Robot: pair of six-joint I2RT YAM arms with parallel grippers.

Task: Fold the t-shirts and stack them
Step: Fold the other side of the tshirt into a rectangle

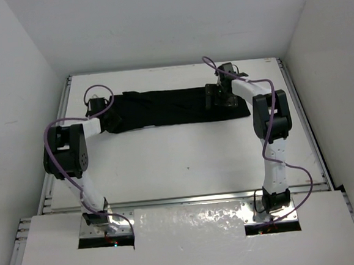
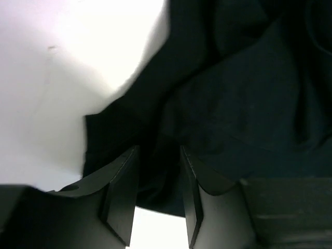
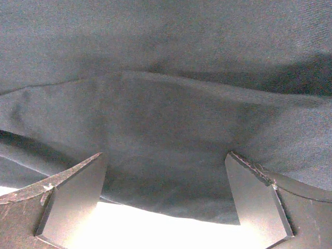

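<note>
The black t-shirt (image 1: 175,107) lies as a long flat strip across the far half of the white table (image 1: 185,162). My left gripper (image 1: 108,109) is at its left end. In the left wrist view, my left gripper (image 2: 158,150) has its jaws narrowed with a gap between them, and a bunched edge of the t-shirt (image 2: 249,93) sits in that gap. My right gripper (image 1: 214,99) is over the strip's right end. In the right wrist view, my right gripper (image 3: 165,155) stands wide open, straddling the t-shirt (image 3: 166,78) near its hem, with white table showing below.
White walls (image 1: 14,90) close in the table on the left, back and right. Metal rails (image 1: 182,199) run along its near edge, where both arm bases are bolted. Purple cables (image 1: 97,89) loop off each arm.
</note>
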